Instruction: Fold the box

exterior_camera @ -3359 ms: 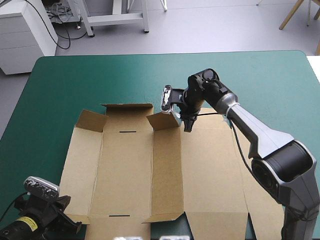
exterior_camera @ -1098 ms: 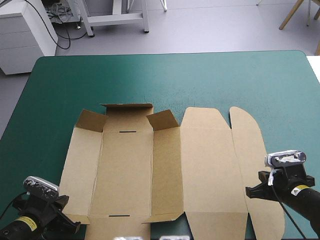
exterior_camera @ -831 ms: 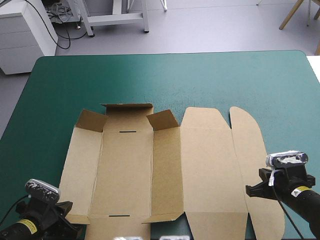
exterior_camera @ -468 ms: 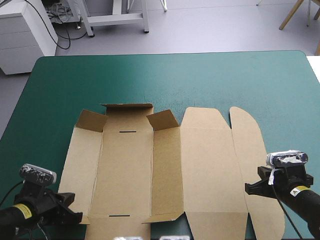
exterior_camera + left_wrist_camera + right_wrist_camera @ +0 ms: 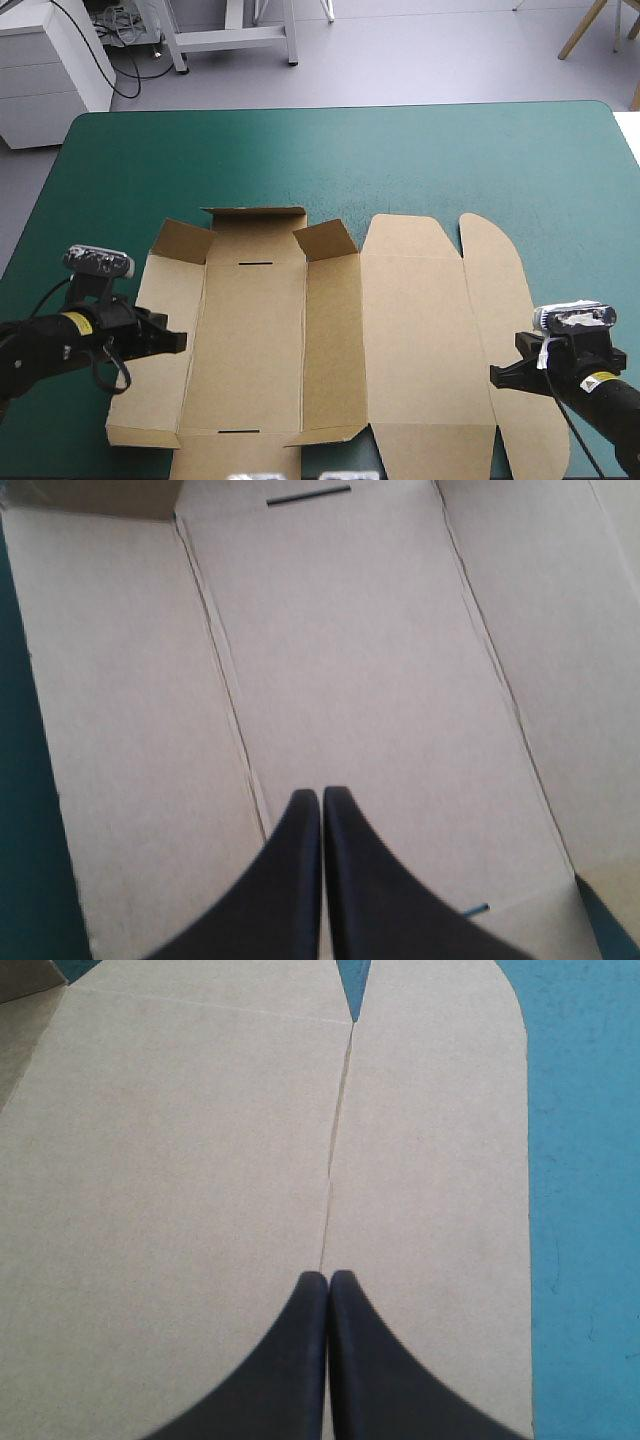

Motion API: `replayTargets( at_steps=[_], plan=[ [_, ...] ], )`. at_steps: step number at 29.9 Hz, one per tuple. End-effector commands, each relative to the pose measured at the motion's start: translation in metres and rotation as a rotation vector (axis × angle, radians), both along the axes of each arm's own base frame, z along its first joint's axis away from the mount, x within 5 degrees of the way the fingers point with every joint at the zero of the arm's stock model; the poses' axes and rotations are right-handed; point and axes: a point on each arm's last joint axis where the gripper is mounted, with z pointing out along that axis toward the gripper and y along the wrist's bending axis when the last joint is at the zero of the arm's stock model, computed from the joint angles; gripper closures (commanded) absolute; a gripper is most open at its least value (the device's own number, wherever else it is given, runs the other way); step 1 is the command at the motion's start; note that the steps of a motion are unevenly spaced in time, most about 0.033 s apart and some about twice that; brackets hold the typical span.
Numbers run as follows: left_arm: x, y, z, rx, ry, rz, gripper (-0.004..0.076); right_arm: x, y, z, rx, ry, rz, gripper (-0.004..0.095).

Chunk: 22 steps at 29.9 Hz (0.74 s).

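A: Grippers first, quick. Left gripper (image 5: pixel 321 795)?
B: Fingers pressed together into one point, nothing between them. It hangs over the left wall panel (image 5: pixel 165 300), tip just beside the crease to the base panel (image 5: pixel 255 340). It isn't touching the board.
A: Right gripper (image 5: pixel 329 1278)?
B: Same, closed to a point and empty. It's at the near right, tip on the line of the crease between the lid panel (image 5: pixel 415 330) and the rounded tuck flap (image 5: pixel 505 310).
A: Where's the box (image 5: pixel 330 380)?
B: Middle of the teal-green cover (image 5: pixel 300 150), toward the robot's edge, mostly a flat brown sheet. There's a slot at each end of the base panel. Farther out, the far end wall (image 5: pixel 255 220) and its two corner flaps (image 5: pixel 325 240) are tipped up partway.
A: Step?
B: Early, I'd say: starting on the side walls, left one first. Nothing's tucked yet.
A: What does the next move need?
B: My guess is the left tip has to catch that wall's outer edge and swing it up along the crease while the base is held flat, maybe by the right arm. Otherwise the light sheet likely slides.
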Motion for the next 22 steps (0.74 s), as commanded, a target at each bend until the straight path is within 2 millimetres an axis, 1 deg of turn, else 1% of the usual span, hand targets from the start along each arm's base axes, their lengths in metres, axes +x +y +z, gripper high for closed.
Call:
replayTargets(
  at_steps=[1,4,7,9,11,13,16,18,22],
  plan=[
    [0.027,-0.003,0.01,0.002,-0.058,0.034,0.0733,0.005,-0.001,0.013,0.012,-0.083,-0.022,0.0927],
    [0.048,-0.001,0.005,0.083,-0.019,0.062,0.0733,0.005,-0.001,0.013,0.012,-0.083,-0.022,0.0927],
    [0.068,0.01,0.004,0.102,0.012,0.142,0.0732,0.005,-0.001,0.013,0.012,-0.083,-0.022,0.0927],
    [0.079,0.024,0.006,0.099,0.025,0.21,0.0732,0.005,-0.001,0.013,0.012,-0.083,-0.022,0.0927],
    [0.086,0.039,0.007,0.11,0.035,0.258,0.0732,0.005,-0.001,0.013,0.012,-0.083,-0.022,0.0927],
    [0.087,0.059,0.006,0.116,0.049,0.332,0.0732,0.005,-0.001,0.013,0.012,-0.083,-0.022,0.0927],
    [0.083,0.086,0.006,0.104,0.061,0.46,0.0732,0.005,-0.001,0.013,0.012,-0.083,-0.022,0.0927],
    [0.079,0.098,0.005,0.07,0.081,0.516,0.0733,0.005,-0.001,0.013,0.012,-0.083,-0.022,0.0927],
    [0.069,0.115,0.003,0.045,0.132,0.546,0.0733,0.005,-0.001,0.013,0.012,-0.083,-0.022,0.0927]
  ],
)
